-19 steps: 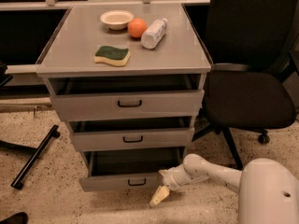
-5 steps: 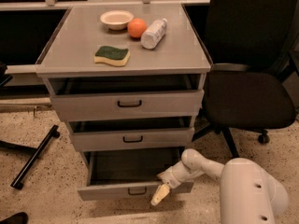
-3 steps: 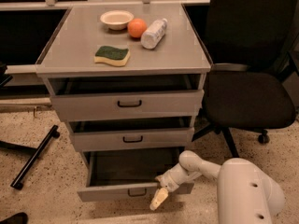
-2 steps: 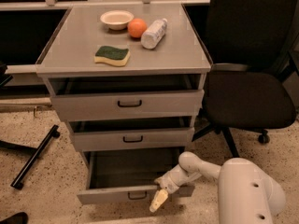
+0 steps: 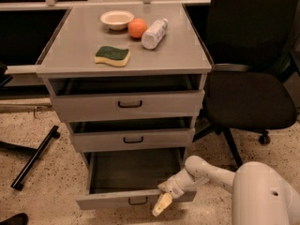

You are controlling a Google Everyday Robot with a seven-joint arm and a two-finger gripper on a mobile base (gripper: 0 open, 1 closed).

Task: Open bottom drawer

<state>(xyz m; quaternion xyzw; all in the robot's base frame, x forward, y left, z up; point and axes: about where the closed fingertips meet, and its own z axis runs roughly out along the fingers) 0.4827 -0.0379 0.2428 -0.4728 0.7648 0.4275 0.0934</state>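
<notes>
The bottom drawer of the grey cabinet is pulled far out, its dark empty inside showing, with a small black loop handle at the centre of its front. My gripper is at the right part of that front panel, just right of the handle, with a pale finger pointing down over the panel's lower edge. The white arm reaches in from the lower right.
The middle drawer and top drawer are slightly ajar above. On the cabinet top lie a sponge, bowl, orange and bottle. A black office chair stands right. A black bar lies on the floor at the left.
The bottom drawer has slid further out toward the camera, and my gripper has moved down with its front panel.
</notes>
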